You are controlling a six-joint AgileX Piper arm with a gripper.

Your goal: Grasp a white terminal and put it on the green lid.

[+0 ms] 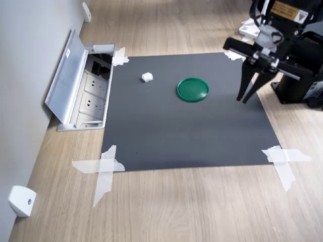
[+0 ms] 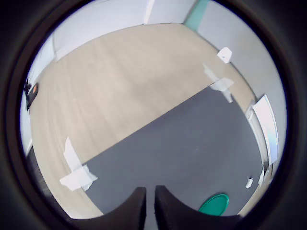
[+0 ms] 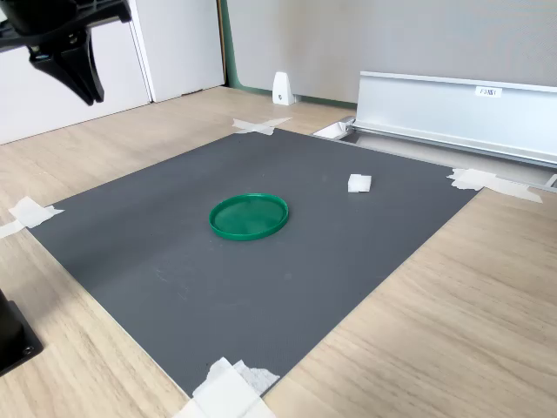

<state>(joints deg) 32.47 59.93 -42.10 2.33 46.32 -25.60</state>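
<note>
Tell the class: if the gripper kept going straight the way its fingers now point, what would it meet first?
Most likely the bare dark mat. The gripper points down near the mat's edge, well apart from the green lid and the white block. Nothing shows between the fingertips and the mat, though the height is hard to judge.

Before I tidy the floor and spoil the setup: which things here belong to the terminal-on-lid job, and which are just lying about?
Belongs to the job:
- white terminal, alone on the dark mat
- green lid, empty
- gripper, raised, nearly closed, holding nothing

Just lying about:
- dark mat with tape strips at its corners
- open floor socket box
- white wedge piece by the wall
</note>
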